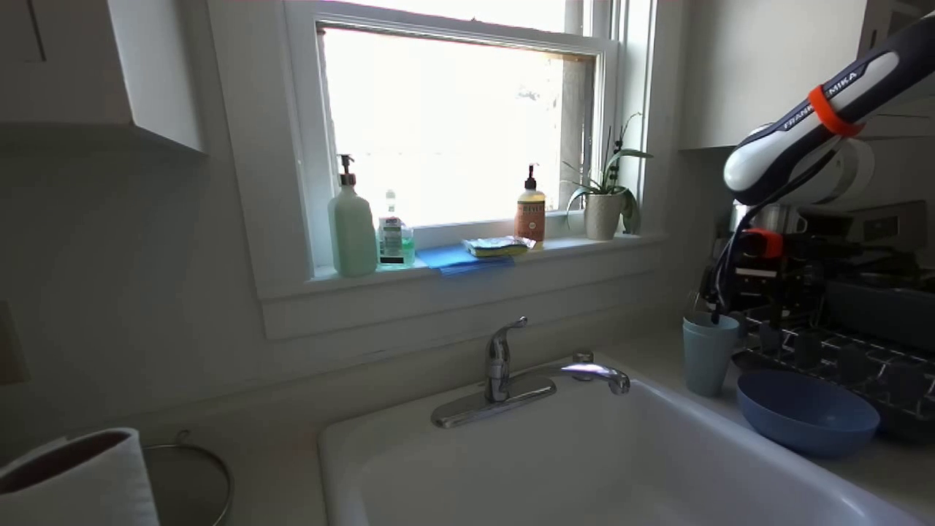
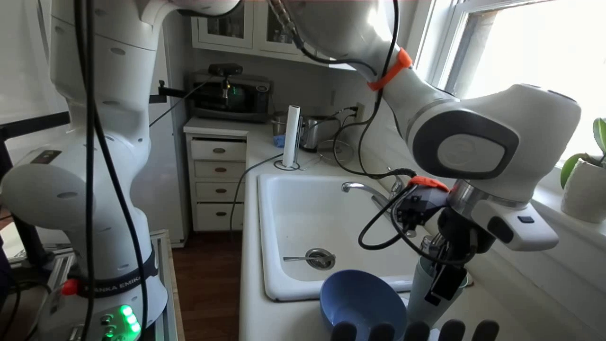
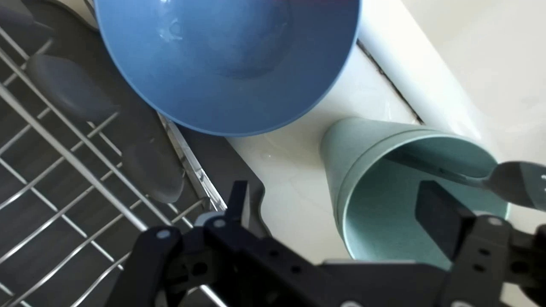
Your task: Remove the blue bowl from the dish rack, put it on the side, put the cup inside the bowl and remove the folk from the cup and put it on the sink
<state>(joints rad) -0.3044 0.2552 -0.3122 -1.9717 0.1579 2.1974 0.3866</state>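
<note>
Countertop (image 2: pixel 284 319): white, glossy in your wrist view; runs round the inset sink (image 2: pixel 291 288), turns a corner beyond it. You have the blue bowl (image 3: pixel 230 64), open side up, between sink rim and dish rack (image 3: pixel 72 158). Just beside it stands the cup (image 1: pixel 707 358), upright, foot near the sink rim; in the wrist view you see a strip of counter between the two. Rack: wire bars over a dark tray (image 3: pixel 213 157). Beyond the sink you get a paper towel roll (image 2: pixel 290 137) upright on a wire base (image 2: pixel 287 169), a toaster (image 2: pixel 319 135) behind it, a countertop oven (image 2: pixel 250 100) in the corner.
</note>
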